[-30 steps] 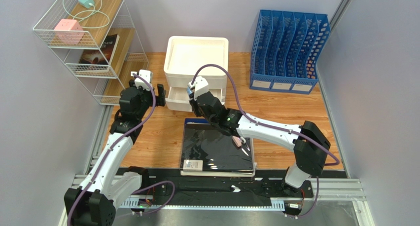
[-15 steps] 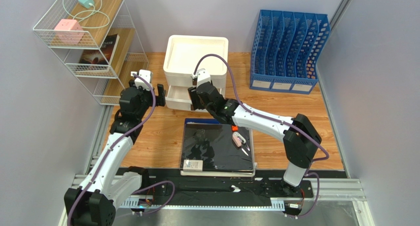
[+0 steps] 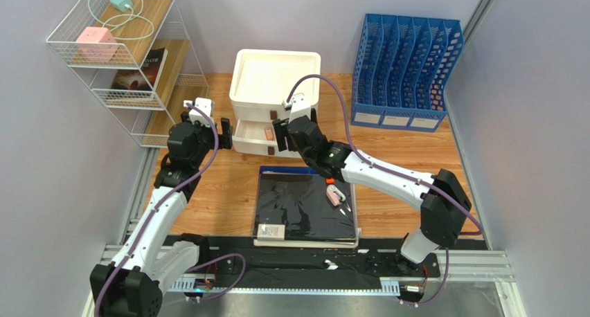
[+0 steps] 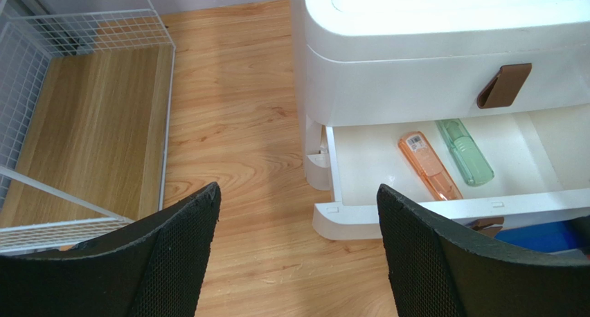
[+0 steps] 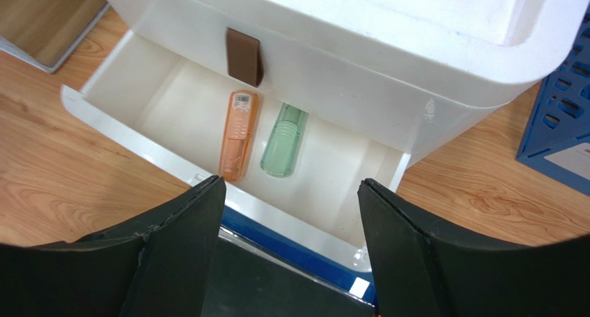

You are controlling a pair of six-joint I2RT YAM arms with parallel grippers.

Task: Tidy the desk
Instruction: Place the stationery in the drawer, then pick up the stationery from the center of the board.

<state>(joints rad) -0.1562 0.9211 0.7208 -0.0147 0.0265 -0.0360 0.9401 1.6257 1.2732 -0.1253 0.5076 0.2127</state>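
Note:
The desk (image 3: 395, 147) carries a white drawer unit (image 3: 277, 78) whose lower drawer (image 5: 138, 133) stands pulled out. Inside it an orange case (image 5: 239, 133) and a green case (image 5: 284, 140) lie side by side, also seen as the orange case (image 4: 429, 166) and green case (image 4: 465, 152) in the left wrist view. My right gripper (image 5: 291, 185) hovers open over the drawer's front edge with nothing between its fingers. My left gripper (image 4: 296, 192) is open and empty above bare wood, just left of the drawer.
A black folder (image 3: 305, 206) on a blue one lies in front of the drawer, with a small pink item (image 3: 336, 194) on it. A blue file rack (image 3: 405, 71) stands back right. The white wire shelf (image 3: 131, 61) holds a book and chargers at the left.
My right gripper has opened and shifted right and back along the drawer front. The orange case now shows lying in the drawer. The left arm has not moved.

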